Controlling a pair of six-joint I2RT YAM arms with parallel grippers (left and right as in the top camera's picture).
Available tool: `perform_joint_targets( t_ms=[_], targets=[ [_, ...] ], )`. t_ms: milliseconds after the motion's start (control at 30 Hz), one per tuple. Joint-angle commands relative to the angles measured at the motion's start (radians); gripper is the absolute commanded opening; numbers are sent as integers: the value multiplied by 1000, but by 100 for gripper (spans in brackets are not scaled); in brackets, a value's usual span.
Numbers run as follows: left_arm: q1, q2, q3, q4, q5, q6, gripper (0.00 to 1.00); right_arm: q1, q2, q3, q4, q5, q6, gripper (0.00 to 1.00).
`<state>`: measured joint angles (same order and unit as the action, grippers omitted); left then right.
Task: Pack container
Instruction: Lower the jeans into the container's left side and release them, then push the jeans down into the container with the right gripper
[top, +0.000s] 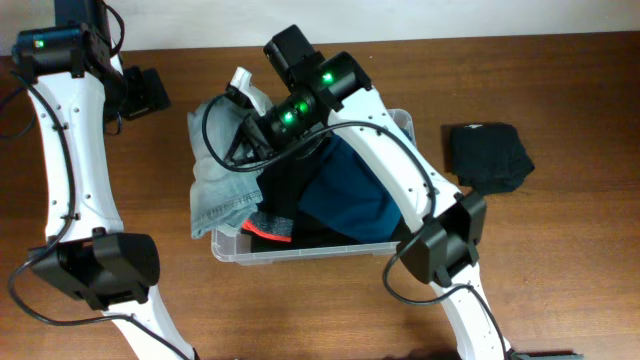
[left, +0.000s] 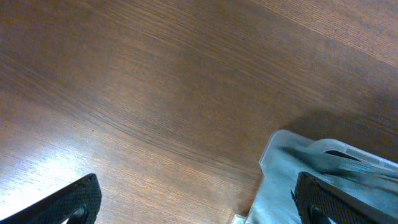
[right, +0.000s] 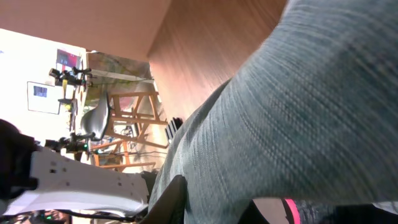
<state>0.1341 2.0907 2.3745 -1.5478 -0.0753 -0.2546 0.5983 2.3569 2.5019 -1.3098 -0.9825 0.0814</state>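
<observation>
The clear container (top: 402, 123) stands mid-table, filled with clothes. A grey-green garment (top: 220, 190) hangs over its left end. A dark blue garment (top: 345, 195) and a black one with pink-red trim (top: 268, 226) lie inside. My right gripper (top: 246, 135) reaches over the tub's left part and is shut on the grey-green garment, which fills the right wrist view (right: 280, 106) between the fingers (right: 217, 205). My left gripper (top: 146, 90) is open and empty over bare table at the far left. In the left wrist view its fingers (left: 199, 208) frame bare table, with the tub's corner (left: 271, 155) by the right finger.
A folded black garment (top: 487, 155) lies on the table to the right of the container. The right arm's links cross over the tub's right half. The table is brown wood.
</observation>
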Motion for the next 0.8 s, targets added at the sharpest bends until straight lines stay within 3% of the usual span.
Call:
perform_joint_targets(
  t_ms=[0,267,367,567,600,633,667,767],
  targets=[
    [5,-8,-3,-1,7,-10,99,-20,7,21,-10,-35,-32,14],
    [5,-8,-3,-1,7,-10,99,-115,6,21,-136,286,5,17],
    [5,-8,-3,-1,7,-10,99,-153,6,21,-183,360,5,24],
    [5,-8,-3,-1,7,-10,99,-199,3,22,-232,679,67,62],
    [5,-8,-3,-1,7,-10,100,-201,2,23,-238,713,69,70],
    [5,-8,-3,-1,7,-10,99,-203,0,23,-243,747,75,90],
    [5,-8,-3,-1,7,-10,100,-202,-2,23,-245,781,84,96],
    [5,-8,-3,-1,7,-10,99,-197,-18,24,-246,887,111,97]
  ],
)
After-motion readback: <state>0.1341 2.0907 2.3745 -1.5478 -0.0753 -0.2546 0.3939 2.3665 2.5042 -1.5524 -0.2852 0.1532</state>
